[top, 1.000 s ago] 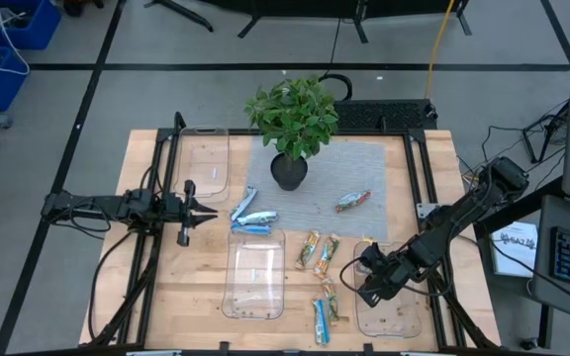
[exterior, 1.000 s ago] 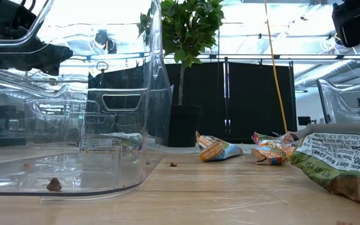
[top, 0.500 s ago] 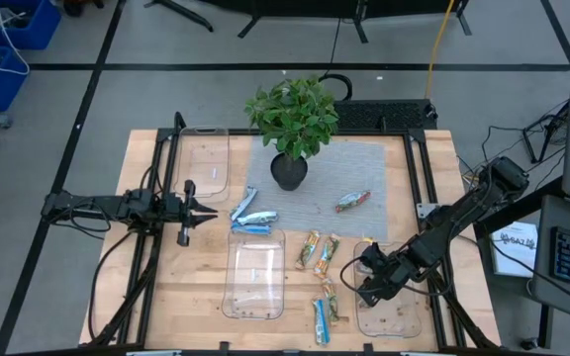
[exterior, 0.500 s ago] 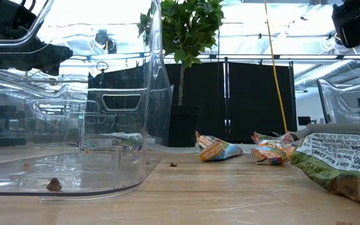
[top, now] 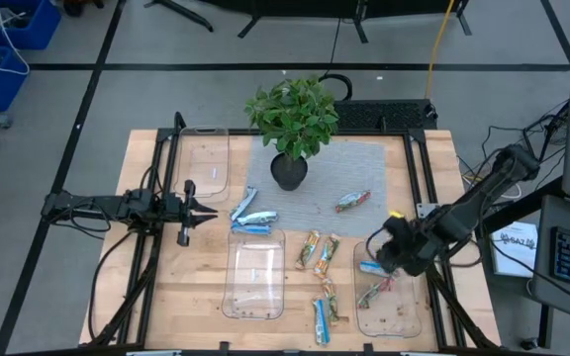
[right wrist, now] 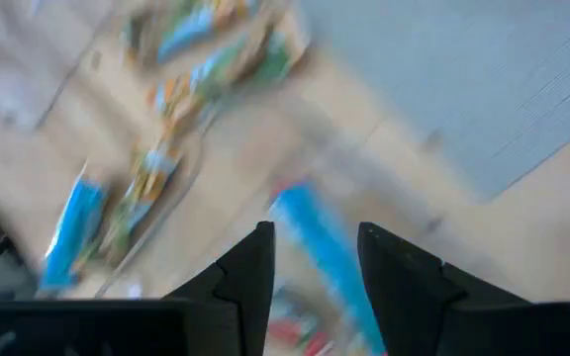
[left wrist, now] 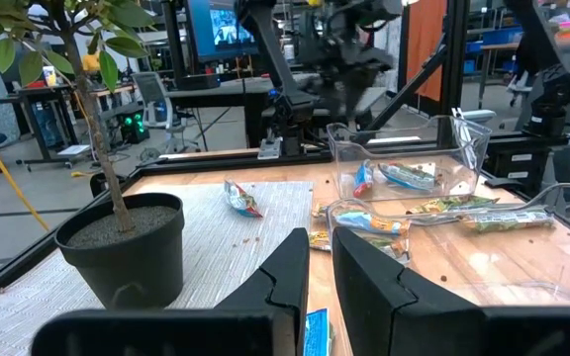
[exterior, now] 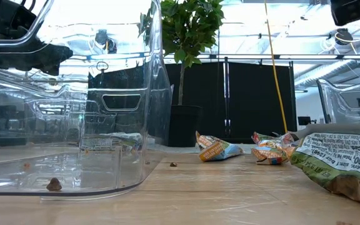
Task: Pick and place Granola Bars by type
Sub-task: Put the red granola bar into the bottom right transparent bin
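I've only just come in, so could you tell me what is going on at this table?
The robot is sorting granola bars by type into clear trays. The right gripper is over the right tray, open and empty, with two bars lying in that tray: a blue one and a red-blue one. The left gripper waits slightly open near two blue-white bars. The middle tray holds no bars.

Evenly bright overhead; backlit glare through clear tray (exterior: 74,125) at table level; heavily motion-blurred at right wrist.
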